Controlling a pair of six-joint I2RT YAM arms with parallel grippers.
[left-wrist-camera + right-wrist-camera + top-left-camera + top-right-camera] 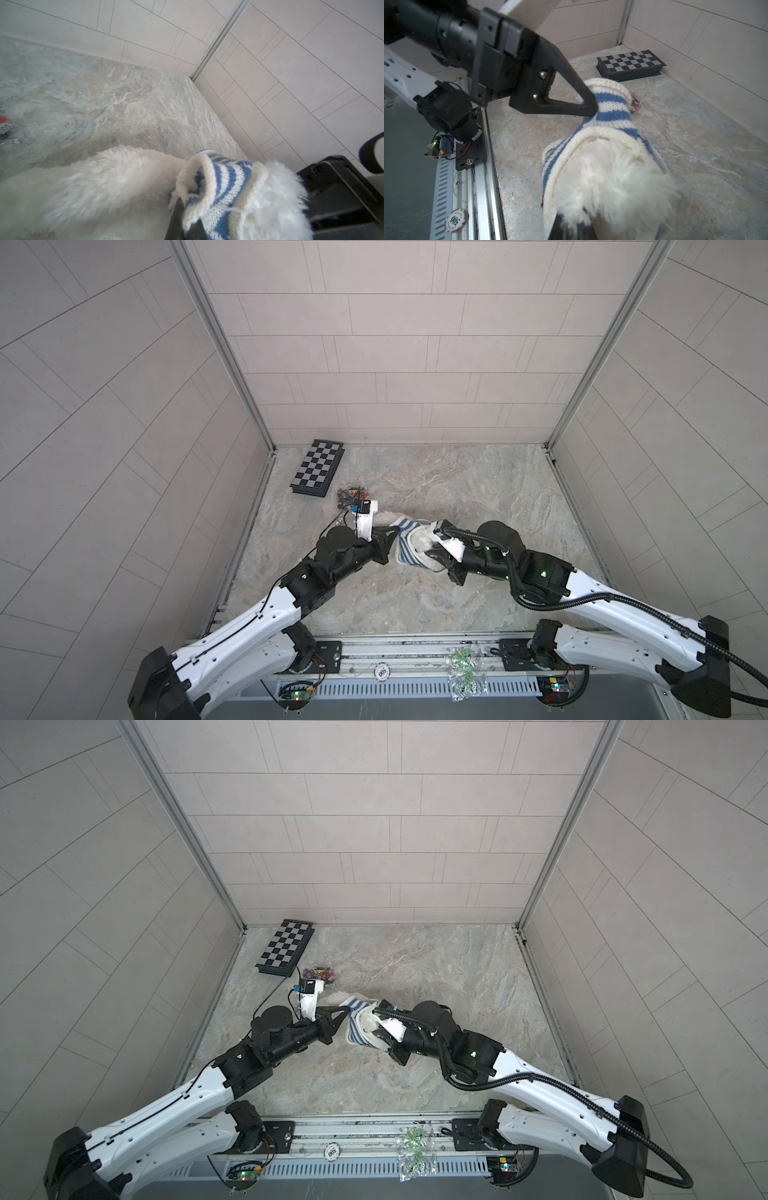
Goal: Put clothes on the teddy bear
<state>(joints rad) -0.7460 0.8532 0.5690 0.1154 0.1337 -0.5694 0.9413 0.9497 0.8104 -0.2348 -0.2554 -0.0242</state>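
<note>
At about ten o'clock on the marbled grey stone-look tabletop [478, 489], a folded black-and-grey chequered chessboard case [318, 467] is being left flat in the corner. A small heap of dark and red pieces [349, 494] is lying just beside it toward four o'clock. Both are being kept clear of the work, and what the pieces are cannot be told. Near the middle of the table, the left gripper [588, 108], reaching in from eight o'clock, is being held with its black triangular fingers fully closed. The cuffed sleeve of the blue-and-cream striped knitted sweater [611, 116] is being pinched between the tips. The sleeve is probably being held taut so that a limb can be fed through it, since the cuff is appearing hollow in the left wrist view. The fluffy white plush teddy bear [608, 172] is being kept lying at the table's centre between the two grippers, its torso being wrapped by the sweater and its fur being left bare toward three o'clock. There the right gripper [572, 227], reaching in from four o'clock, is being held closed with plush fur bunched at its fingertips, seemingly so that the bear is being anchored against the opposite pull. Whether the knitted hem is also being caught cannot be told.
</note>
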